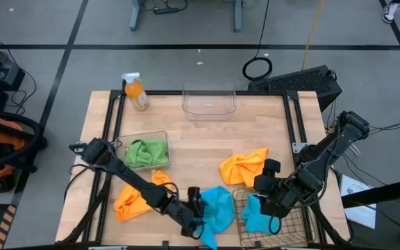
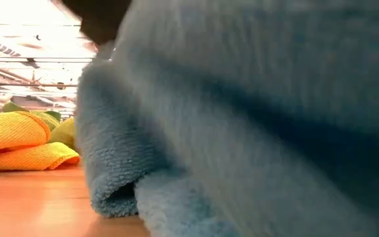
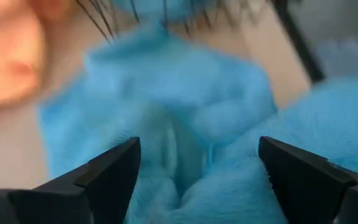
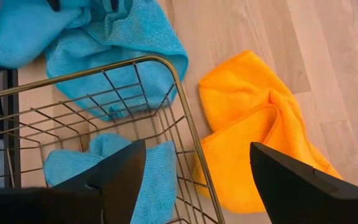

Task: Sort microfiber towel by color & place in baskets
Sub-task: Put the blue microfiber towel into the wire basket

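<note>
While you scan for labels, none reads | left hand (image 1: 198,221) spread wide at blue towel (image 1: 217,207) beside wire basket (image 1: 238,198) | right hand (image 1: 273,212) wide over basket's blue cloth (image 4: 138,177).

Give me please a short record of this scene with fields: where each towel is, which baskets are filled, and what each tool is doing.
green towels: in the clear tub, left side
blue towel: on the table, front edge, left tool open around it
second blue towel: inside the wire basket
orange towels: one front left, one centre right, both on the table
far clear tub: holds no towel
right tool: open, above the wire basket
</note>
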Robot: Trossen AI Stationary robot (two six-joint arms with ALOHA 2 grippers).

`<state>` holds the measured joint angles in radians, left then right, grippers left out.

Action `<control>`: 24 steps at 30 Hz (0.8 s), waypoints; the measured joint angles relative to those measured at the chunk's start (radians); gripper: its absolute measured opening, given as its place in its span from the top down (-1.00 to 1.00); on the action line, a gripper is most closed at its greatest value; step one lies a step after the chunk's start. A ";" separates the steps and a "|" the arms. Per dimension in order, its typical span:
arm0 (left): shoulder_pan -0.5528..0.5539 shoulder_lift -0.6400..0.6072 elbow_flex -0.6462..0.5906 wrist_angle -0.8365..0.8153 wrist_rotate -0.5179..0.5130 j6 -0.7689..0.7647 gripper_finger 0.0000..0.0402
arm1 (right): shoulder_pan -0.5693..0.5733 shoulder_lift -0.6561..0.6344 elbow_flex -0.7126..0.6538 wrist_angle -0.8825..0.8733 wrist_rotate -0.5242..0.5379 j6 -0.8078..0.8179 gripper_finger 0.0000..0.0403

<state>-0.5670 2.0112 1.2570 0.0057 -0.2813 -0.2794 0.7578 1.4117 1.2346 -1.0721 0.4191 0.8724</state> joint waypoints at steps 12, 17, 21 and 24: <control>0.090 0.122 0.008 0.024 0.143 -0.002 -0.29 | 0.000 0.000 0.000 0.006 0.002 0.002 -0.37; 0.108 0.106 0.005 0.002 0.114 -0.003 0.25 | 0.000 0.000 0.000 0.006 0.004 -0.002 -0.37; 0.110 0.048 0.000 -0.073 0.113 -0.003 0.76 | 0.000 0.000 0.000 0.006 0.004 -0.002 -0.37; 0.104 -0.025 0.000 -0.147 0.055 -0.030 0.87 | 0.000 0.000 0.000 0.006 0.005 -0.002 -0.37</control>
<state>-0.4627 1.9866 1.2572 -0.1408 -0.2264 -0.3096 0.7582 1.4120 1.2346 -1.0660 0.4236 0.8703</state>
